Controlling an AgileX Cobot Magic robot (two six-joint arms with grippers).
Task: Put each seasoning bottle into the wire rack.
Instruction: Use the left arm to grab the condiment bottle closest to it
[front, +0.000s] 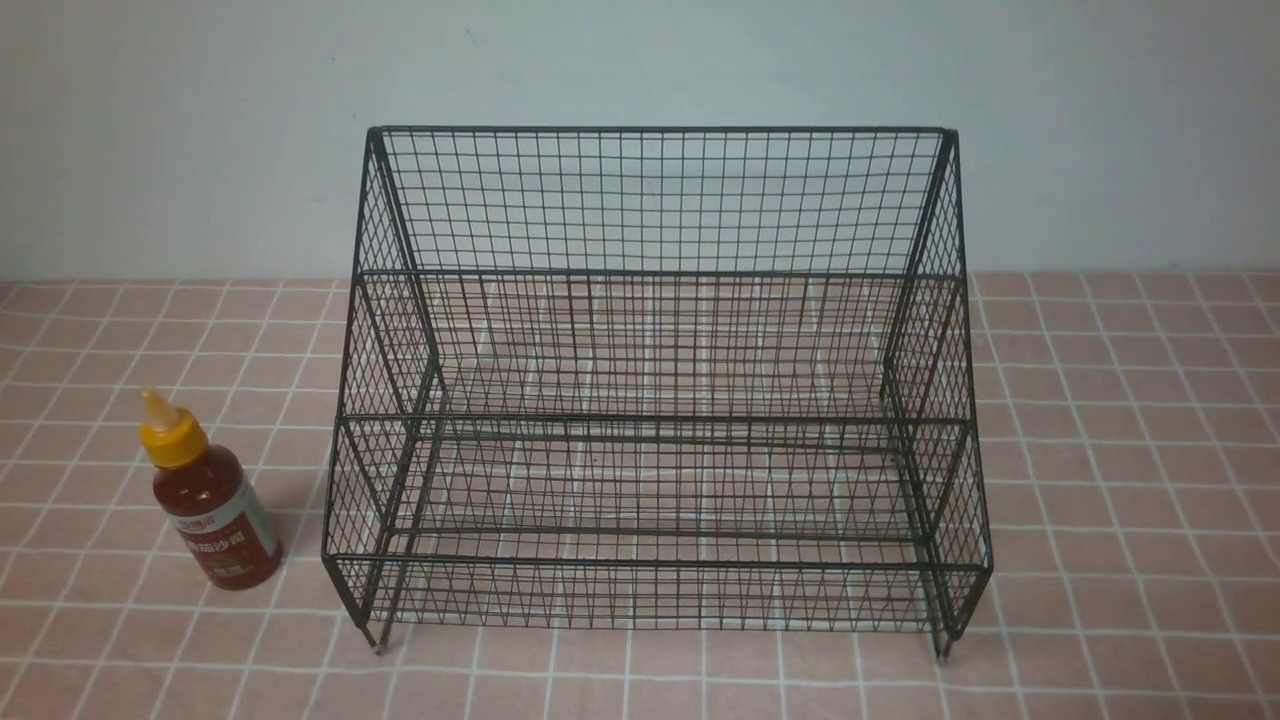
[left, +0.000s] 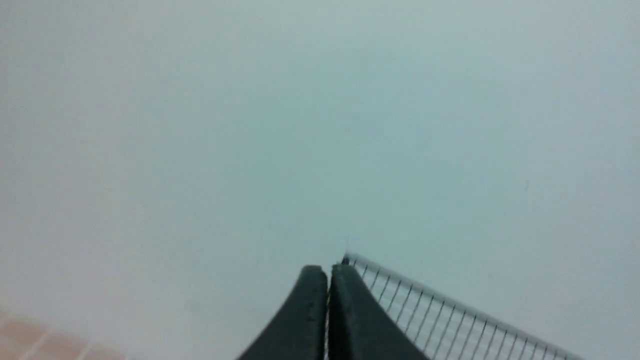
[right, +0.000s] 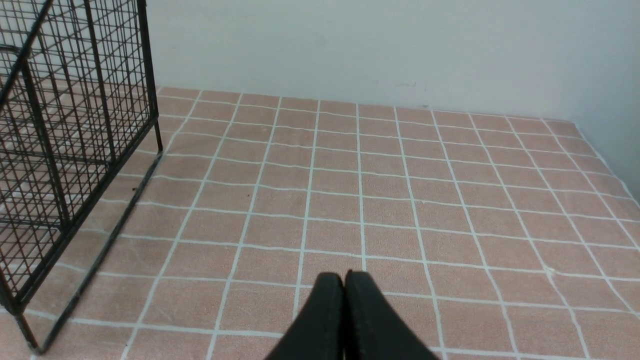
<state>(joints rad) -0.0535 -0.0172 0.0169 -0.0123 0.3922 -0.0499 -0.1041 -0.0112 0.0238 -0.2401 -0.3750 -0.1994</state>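
Observation:
A seasoning bottle (front: 212, 498) of red sauce with a yellow cone-tipped cap stands upright on the tiled table, just left of the wire rack (front: 655, 400). The black stepped rack fills the middle of the front view and holds nothing. Neither arm shows in the front view. In the left wrist view my left gripper (left: 328, 272) is shut with nothing in it, aimed at the wall, with the rack's top edge (left: 450, 310) beside it. My right gripper (right: 344, 280) is shut and empty over bare tiles, with the rack's side (right: 65, 150) off to one side.
The table (front: 1130, 450) is covered in pink tiles with white grout and ends at a pale wall (front: 640, 60) right behind the rack. A second wall meets the table's far right edge (right: 607, 150) in the right wrist view.

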